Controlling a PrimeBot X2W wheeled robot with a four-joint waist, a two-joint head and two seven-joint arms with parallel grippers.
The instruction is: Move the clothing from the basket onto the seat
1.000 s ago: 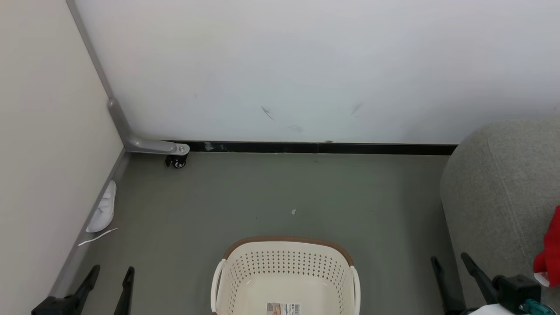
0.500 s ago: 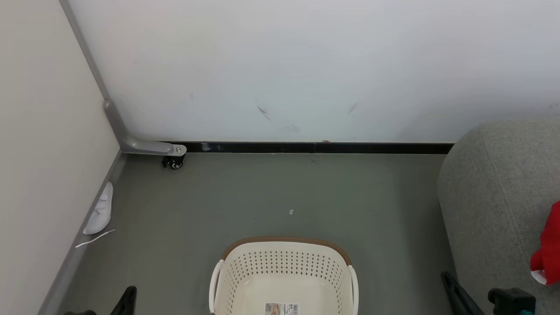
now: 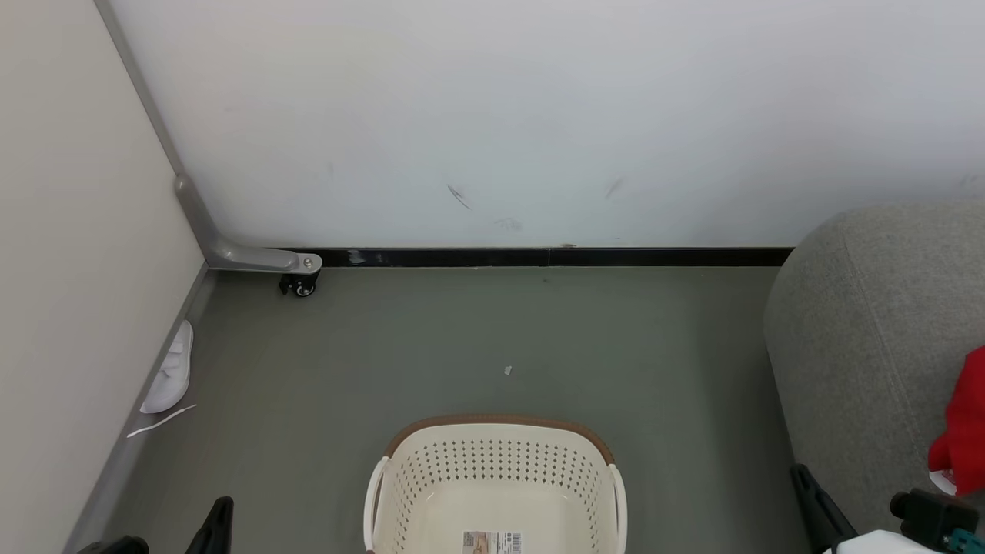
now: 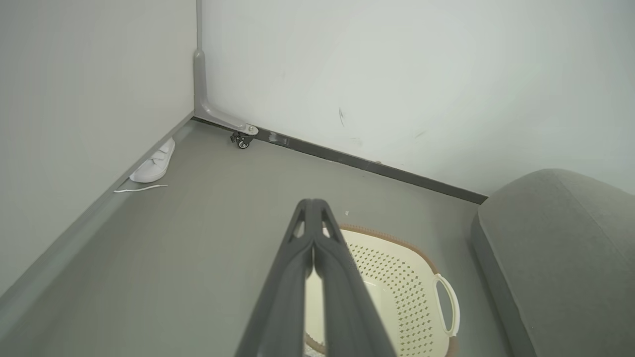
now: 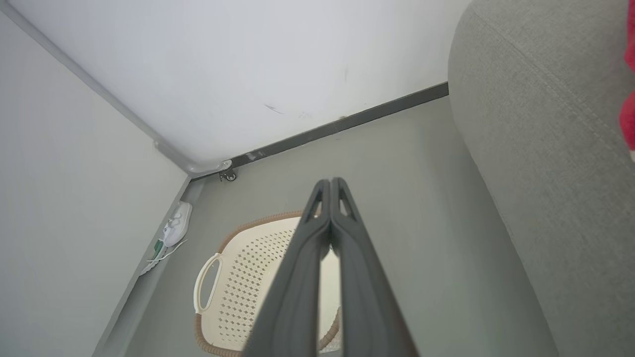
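Left wrist view: left end effector (image 4: 311, 204) fully closed, empty. Right wrist view: right end effector (image 5: 330, 183) same.

A white shoe (image 3: 171, 371) lies along the left wall (image 3: 69, 231), a black caster (image 3: 298, 285) in the corner.

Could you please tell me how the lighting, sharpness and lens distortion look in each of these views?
Head view: flat, even light with no glare; the perforations of the basket are crisp. Left wrist view: soft light, and the wide lens makes the shut left gripper loom large. Right wrist view: equally even, with the weave of the seat sharp.
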